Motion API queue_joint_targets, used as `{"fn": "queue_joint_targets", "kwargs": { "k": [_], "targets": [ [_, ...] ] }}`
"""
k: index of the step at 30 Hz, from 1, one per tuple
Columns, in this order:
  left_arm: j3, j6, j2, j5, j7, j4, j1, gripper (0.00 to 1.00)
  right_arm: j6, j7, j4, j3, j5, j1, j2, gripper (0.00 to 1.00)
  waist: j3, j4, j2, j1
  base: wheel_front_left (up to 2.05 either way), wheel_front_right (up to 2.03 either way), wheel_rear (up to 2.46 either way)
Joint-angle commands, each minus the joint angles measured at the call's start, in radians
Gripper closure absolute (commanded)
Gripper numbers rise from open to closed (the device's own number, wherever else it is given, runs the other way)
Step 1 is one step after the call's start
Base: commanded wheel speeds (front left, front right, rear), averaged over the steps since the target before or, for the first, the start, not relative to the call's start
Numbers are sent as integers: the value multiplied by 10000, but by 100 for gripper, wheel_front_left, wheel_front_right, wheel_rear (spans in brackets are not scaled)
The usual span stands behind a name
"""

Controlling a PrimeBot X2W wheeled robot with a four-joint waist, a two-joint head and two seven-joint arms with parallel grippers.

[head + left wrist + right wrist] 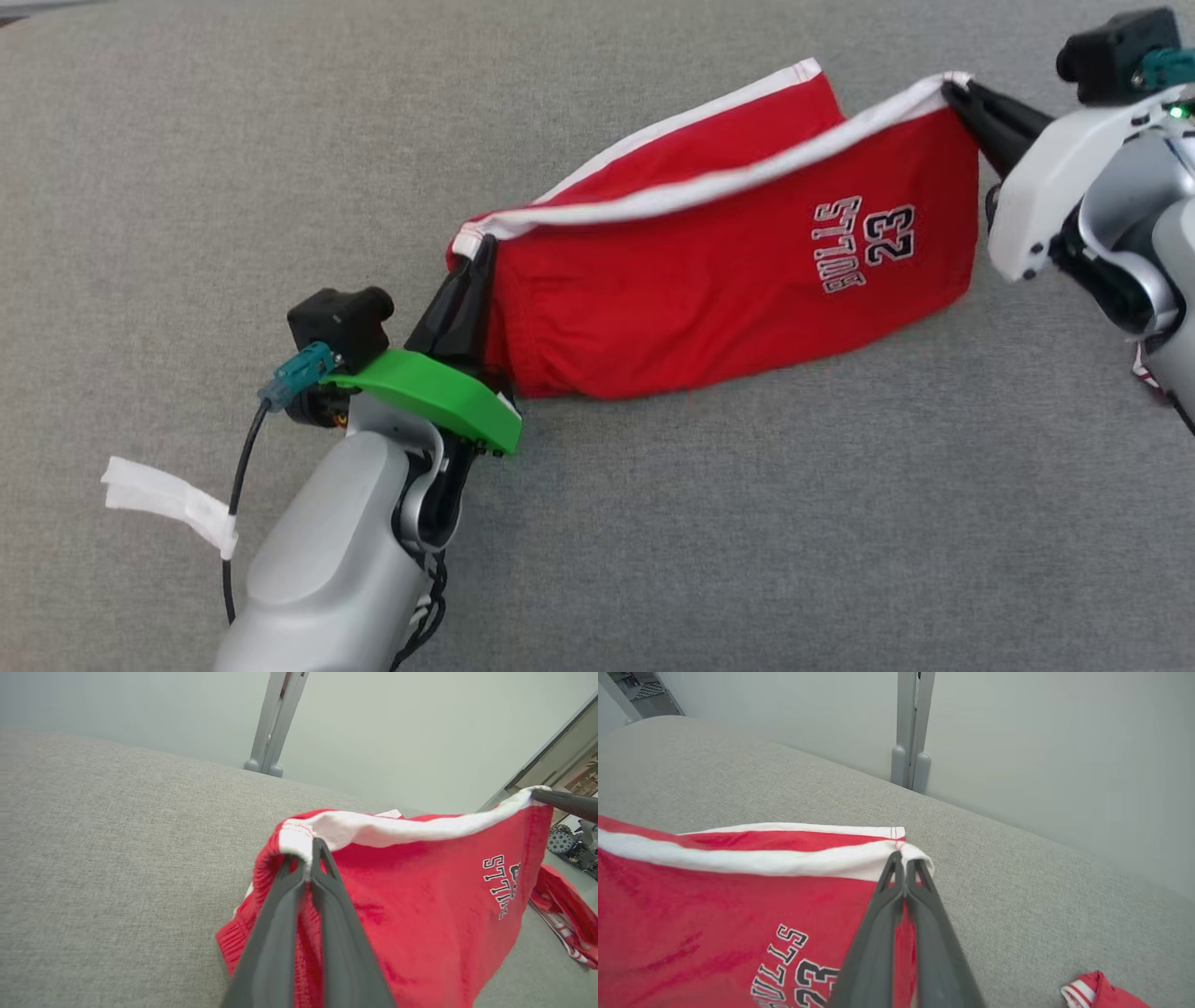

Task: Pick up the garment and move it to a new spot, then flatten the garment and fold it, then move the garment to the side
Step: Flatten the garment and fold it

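Red garment (709, 308) (white-edged, numbered 23), left hand (476, 257) and right hand (954, 91) clamped on its upper corners

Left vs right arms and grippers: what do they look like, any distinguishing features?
Left gripper: long dark fingers, green wrist plate, black camera block, teal plug, black cable with white tab, silver-grey forearm. Right gripper: same, but white wrist plate and green light.

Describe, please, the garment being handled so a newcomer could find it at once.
On the grey cloth surface, look between the left gripper and the right gripper. The red garment hangs there, pinched at both ends of its white band. Unlike the red piece lying nearby, it bears BULLS 23 lettering.
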Motion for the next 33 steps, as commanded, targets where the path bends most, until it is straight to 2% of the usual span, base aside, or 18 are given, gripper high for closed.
{"fn": "queue_joint_targets", "kwargs": {
  "k": [1, 7, 12, 13, 14, 15, 16, 25, 33],
  "targets": [
    [78, 71, -111, 31, -88, 193, -320, 100, -17, -246, 381, 151, -137, -453, 122, 100, 709, 452, 0, 1, 0, 0, 0],
    [156, 89, -386, 45, -187, 709, -968, 100, -17, -806, 1619, 1126, -846, -1910, 316, 100, 1175, 730, 0, 1, 0, 0, 0],
    [197, 47, -462, -64, -207, 924, -1206, 100, -17, -1121, 2457, 1754, -784, -2570, 628, 100, 1310, 791, 0, 1, 0, 0, 0],
    [222, 40, -476, -88, -201, 923, -1233, 92, -17, -1174, 2596, 1827, -733, -2671, 672, 100, 1327, 796, 0, 1, 0, 0, 0],
    [247, 37, -485, -106, -202, 912, -1246, 62, -17, -1257, 2755, 1913, -688, -2764, 721, 80, 1347, 801, 0, 1, 0, 0, 0],
    [263, 79, -491, -60, -203, 911, -1252, 0, -17, -1347, 2911, 2013, -647, -2853, 778, 22, 1370, 802, 0, 1, 0, 0, 0],
    [287, 104, -495, -71, -204, 931, -1232, 0, -17, -1434, 3034, 2061, -620, -2919, 807, 0, 1385, 802, 0, 1, 0, 0, 0],
    [573, -13, -502, 177, -199, 474, -829, 0, -17, -2084, 3895, 2517, -54, -2966, 926, 0, 1001, 722, 0, 1, 0, 0, 0],
    [1981, 123, -502, 1476, -200, -968, 365, 0, -17, -2160, 4230, 2271, 1176, -2208, 893, 0, 98, 617, 0, 1, 0, 0, 0]
  ]
}}
